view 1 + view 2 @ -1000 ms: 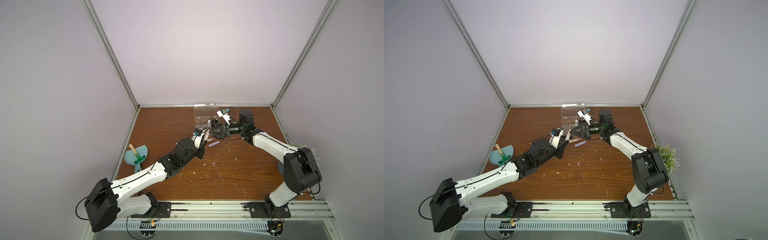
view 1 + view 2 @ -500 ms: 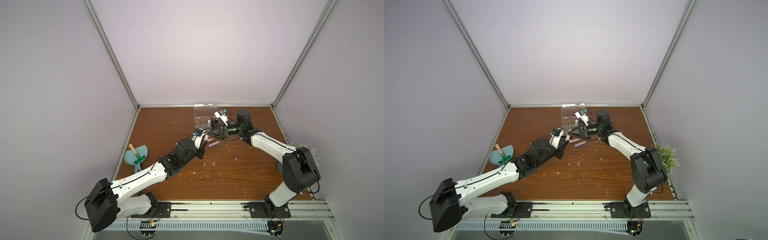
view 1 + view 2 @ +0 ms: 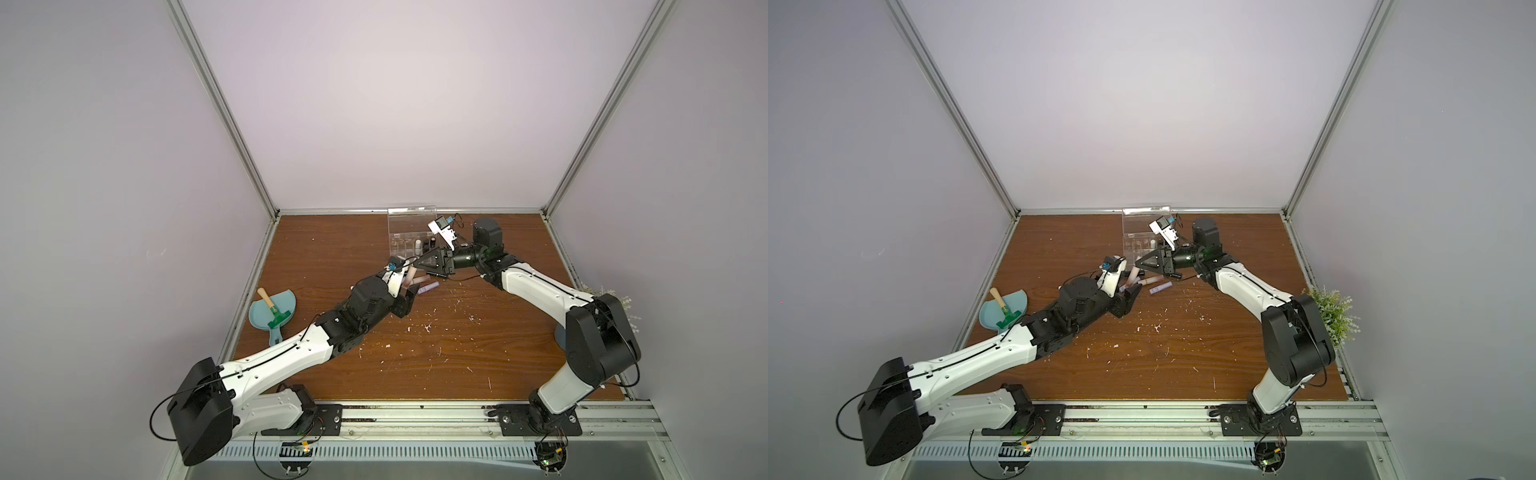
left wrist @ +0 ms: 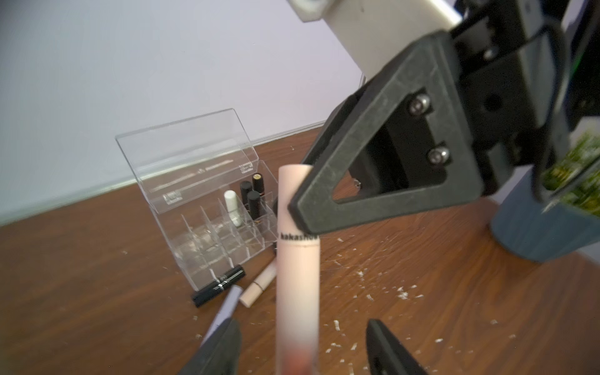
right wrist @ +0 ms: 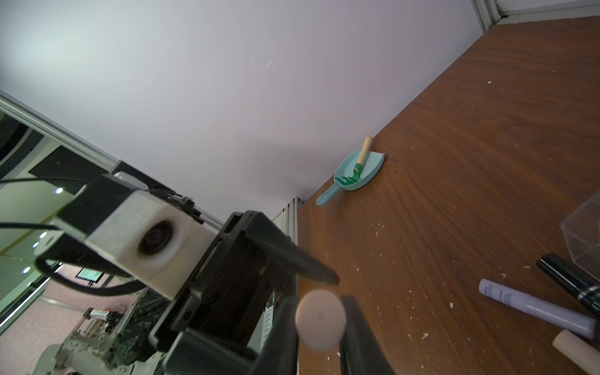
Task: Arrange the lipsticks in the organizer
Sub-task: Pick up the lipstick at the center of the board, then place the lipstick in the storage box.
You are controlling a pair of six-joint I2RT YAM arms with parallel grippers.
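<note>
Handover: pale pink lipstick (image 4: 297, 276), long axis in line with left gripper (image 4: 303, 321) whose jaws stand spread clear of it, is pinched at its far end by right gripper (image 5: 319, 305) from 3 o'clock, organizer (image 3: 405, 245) near at 12 o'clock, right arm nearer.

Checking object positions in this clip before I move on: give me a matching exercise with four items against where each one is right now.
Things
1. pale pink tube
2. white lipstick
3. black lipstick with a silver band
4. wooden-handled green tool

Places
A. lying on the table beside the organizer
B. in the teal dustpan
C. clamped in the right pincer
D. standing in an organizer cell

Pairs: 1-C, 2-D, 3-A, 4-B
</note>
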